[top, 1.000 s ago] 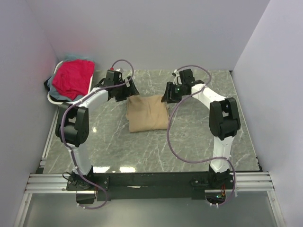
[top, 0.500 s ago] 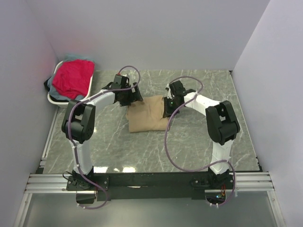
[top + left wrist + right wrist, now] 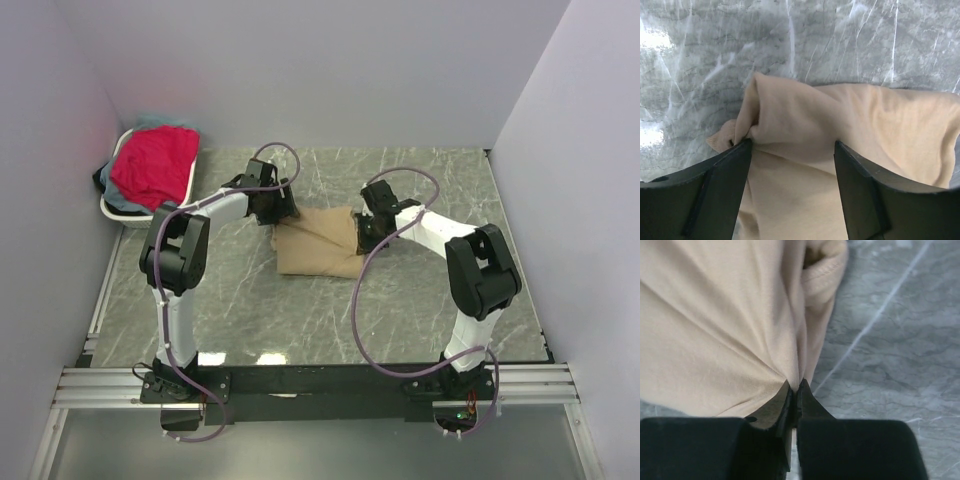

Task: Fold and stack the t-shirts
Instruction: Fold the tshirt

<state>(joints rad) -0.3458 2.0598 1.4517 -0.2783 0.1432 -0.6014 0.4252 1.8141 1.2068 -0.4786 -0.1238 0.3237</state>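
On table [image 3: 430, 300], centre: tan shirt [image 3: 318, 240], roughly folded, between the 2 grippers. Its edge pinched in right gripper [image 3: 796, 386], clenched tight. At a folded corner, left gripper [image 3: 792, 150] straddles cloth, jaws apart, not gripping. Far left: red shirt [image 3: 153, 165] heaped in basket [image 3: 112, 208].

Count: 1 tan t-shirt [image 3: 318, 240] at both sets of fingers. 1 red-pink t-shirt [image 3: 153, 165], 1 blue-grey cloth [image 3: 160, 119] under it, well off from the fingers. 1 white basket [image 3: 118, 214]. 2 grippers: left gripper [image 3: 792, 150], right gripper [image 3: 796, 387].
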